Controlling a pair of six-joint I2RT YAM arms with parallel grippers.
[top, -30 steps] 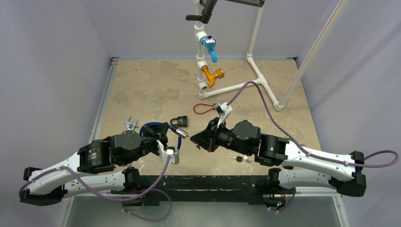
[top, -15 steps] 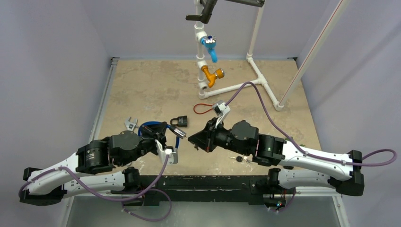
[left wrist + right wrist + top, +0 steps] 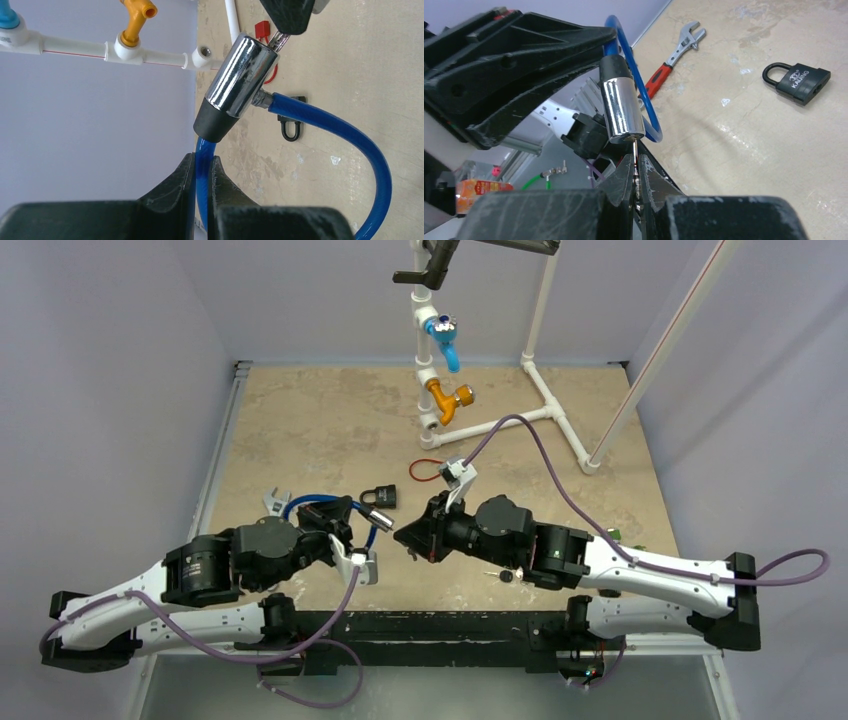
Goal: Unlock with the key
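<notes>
- Currently the left gripper [image 3: 202, 167] is clenched on the blue cable [image 3: 345, 132] of a cable lock, pinching it just below the black collar of the chrome cylinder [image 3: 242, 75].
- That cylinder is lifted clear of the table [image 3: 330, 420] and tilted, between the two arms, with the cable looping back from its side.
- Opposite it, the right gripper [image 3: 636, 172] is closed tight on the key [image 3: 636, 150], whose thin blade sticks out past the fingertips.
- The blade's tip meets the cylinder's free end face; how far it sits inside cannot be told.
- A black padlock [image 3: 796, 80] lies flat on the table beyond the cylinder, apart from both grippers.
- A wrench [image 3: 676, 50] with a red handle lies near the table's left edge.
- A red loop [image 3: 425, 470] rests farther back, near the foot of the white pipe frame [image 3: 500, 425].
- Small keys [image 3: 507, 576] lie on the table just beside the right arm.
</notes>
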